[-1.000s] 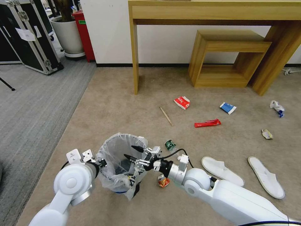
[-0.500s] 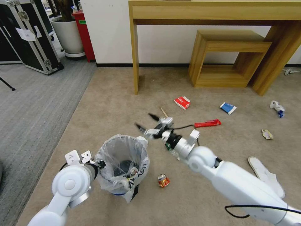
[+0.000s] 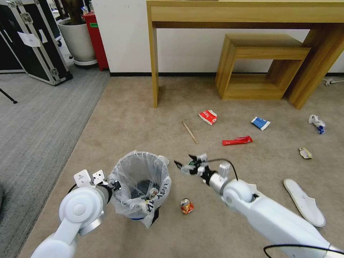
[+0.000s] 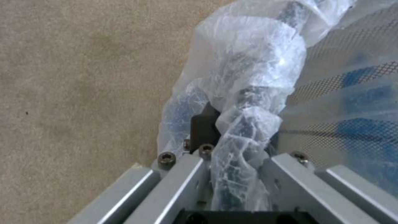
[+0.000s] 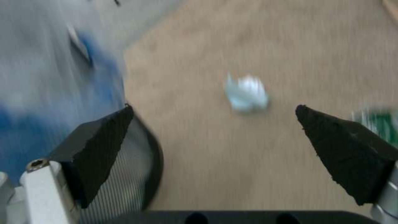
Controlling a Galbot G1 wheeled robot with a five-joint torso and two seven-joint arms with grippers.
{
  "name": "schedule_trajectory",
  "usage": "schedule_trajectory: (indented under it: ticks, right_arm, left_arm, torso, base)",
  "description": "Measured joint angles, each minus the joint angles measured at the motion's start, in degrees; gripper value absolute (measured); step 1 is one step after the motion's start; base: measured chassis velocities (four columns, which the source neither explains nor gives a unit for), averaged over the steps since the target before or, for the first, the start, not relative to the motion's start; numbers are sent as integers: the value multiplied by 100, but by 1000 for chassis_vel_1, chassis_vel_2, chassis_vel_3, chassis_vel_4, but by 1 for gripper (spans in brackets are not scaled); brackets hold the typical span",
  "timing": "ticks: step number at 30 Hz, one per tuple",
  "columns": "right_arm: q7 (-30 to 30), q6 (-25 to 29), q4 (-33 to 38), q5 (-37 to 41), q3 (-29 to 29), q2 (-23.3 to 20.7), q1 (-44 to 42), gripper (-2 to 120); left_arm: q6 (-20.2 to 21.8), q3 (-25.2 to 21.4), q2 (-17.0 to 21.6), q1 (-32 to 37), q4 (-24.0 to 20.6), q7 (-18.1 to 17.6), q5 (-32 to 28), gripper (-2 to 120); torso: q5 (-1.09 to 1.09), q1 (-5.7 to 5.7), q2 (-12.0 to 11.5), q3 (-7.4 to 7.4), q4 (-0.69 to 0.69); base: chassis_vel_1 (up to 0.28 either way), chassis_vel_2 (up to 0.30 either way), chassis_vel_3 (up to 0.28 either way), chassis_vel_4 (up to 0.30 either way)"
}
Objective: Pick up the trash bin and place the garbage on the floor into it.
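Head view: left gripper (image 3: 115, 185) clamps the bagged rim of the trash bin (image 3: 140, 187) at near left on the floor (image 3: 143, 118), while right gripper (image 3: 186, 163) hovers spread wide and empty just right of it.

Both arms are glossy white with round joints; the right gripper (image 3: 186, 162) has black pointed fingers (image 5: 348, 152) and a black cable.

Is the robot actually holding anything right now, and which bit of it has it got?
The left gripper clamps the bag-wrapped rim of the trash bin. The right gripper is open and holds nothing.
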Motion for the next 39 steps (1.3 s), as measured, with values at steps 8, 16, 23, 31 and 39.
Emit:
schedule_trajectory:
  ticks: [8,16,23,31,39]
  right_arm:
    - [149,16,-35,-284,29,-200,-551,100]
    - [292,122,-463,-625,-58,-16,-676,100]
    - [342,216,-989,-795,-235,259,-607,100]
    - [302,341,-1475,-931,-443,510,-521,100]
    - [280,418,-1879,-1003,-570,807,-407,100]
  left_arm:
    - [-1,45,-17,20,49,12,45,0]
    - [0,140,-63,-16,101,16,106,0]
    - [3,256,-93,1,156,28,207,0]
    - [3,273,-60,-1,156,29,188,0]
    - [3,325,-98,44,157,27,232,0]
  torso:
    - [-2,0,0,-1,0]
    - [-1,0,0,0,0]
    - [-2,0,0,0,0]
    - [-1,0,0,0,0]
    - [-2,0,0,0,0]
  base:
    - [0,0,0,0]
    - [0,0,0,0]
    - [0,0,0,0]
    - [0,0,0,0]
    - [0,0,0,0]
